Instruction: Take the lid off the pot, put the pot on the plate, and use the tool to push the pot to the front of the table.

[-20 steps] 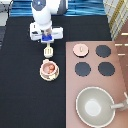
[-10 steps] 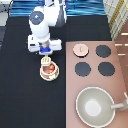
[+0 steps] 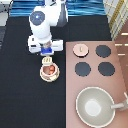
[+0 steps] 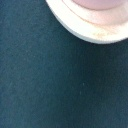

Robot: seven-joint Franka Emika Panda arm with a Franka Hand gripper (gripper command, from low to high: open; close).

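text: none legible | labels: none | pincer [image 3: 47,58] above pot [image 3: 49,71], unmarked

Blue striped surface [image 3: 85,7] behind — pale wall [image 3: 119,15] at corner.

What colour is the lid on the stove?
Pinkish-tan lid, clearest in the exterior view; the hand is over the pot.

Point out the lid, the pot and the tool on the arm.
lid [image 3: 80,49], exterior view, its centre knob.
pot [image 3: 49,71], exterior view, its reddish contents.
tool [image 3: 48,59], exterior view, its tip just above the pot.
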